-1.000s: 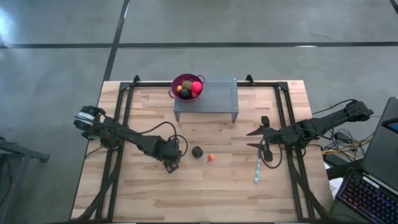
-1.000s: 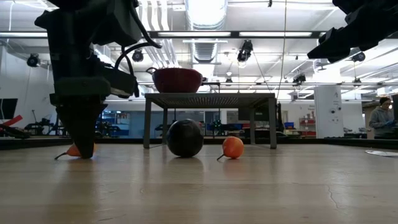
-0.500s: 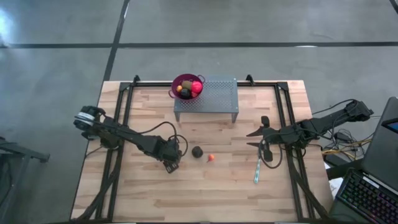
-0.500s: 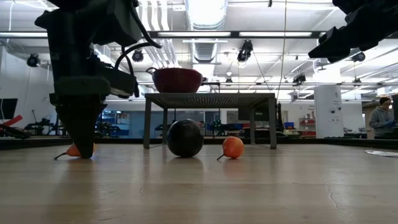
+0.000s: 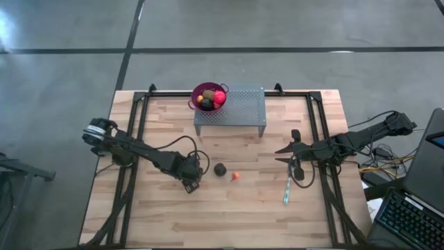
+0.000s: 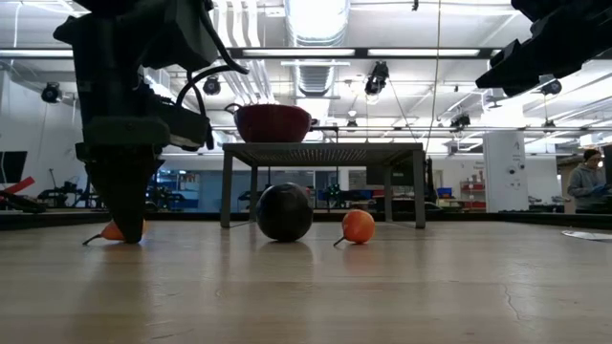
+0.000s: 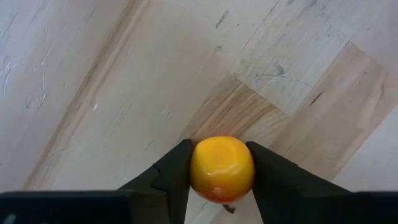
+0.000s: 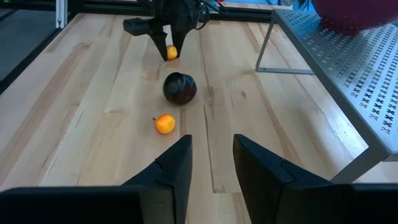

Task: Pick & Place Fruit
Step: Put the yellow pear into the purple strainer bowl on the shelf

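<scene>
My left gripper (image 5: 193, 185) points down at the table's middle left, shut on a small orange fruit (image 7: 222, 169). Just to its right a dark ball (image 5: 220, 169) and a second small orange fruit (image 5: 235, 176) lie on the wood. More fruit, a red ball (image 5: 219, 97) among it, sits in the purple bowl (image 5: 201, 89) at the far middle. My right gripper (image 5: 277, 155) hovers above the table's right side, open with nothing between its fingers, facing the dark ball (image 8: 180, 88). My left gripper pinches the small orange fruit by two opposite sides (image 7: 194, 171) between its two fingers. The fingers come from above, pointing down. In the low view the fruit (image 6: 114, 231) sits at the table's surface under the fingertips, its stem sticking out sideways.
The bowl stands on the left end of a grey perforated metal stand (image 5: 239, 111) at the far middle. A slim teal stick (image 5: 286, 190) lies on the wood below my right gripper. A keyboard (image 5: 409, 221) sits beyond the table's right edge. A person (image 6: 585, 182) is far off in the room.
My right gripper's fingers have drawn closer together and still stand apart. Both arms have kept their places, and the fruit has not moved.
</scene>
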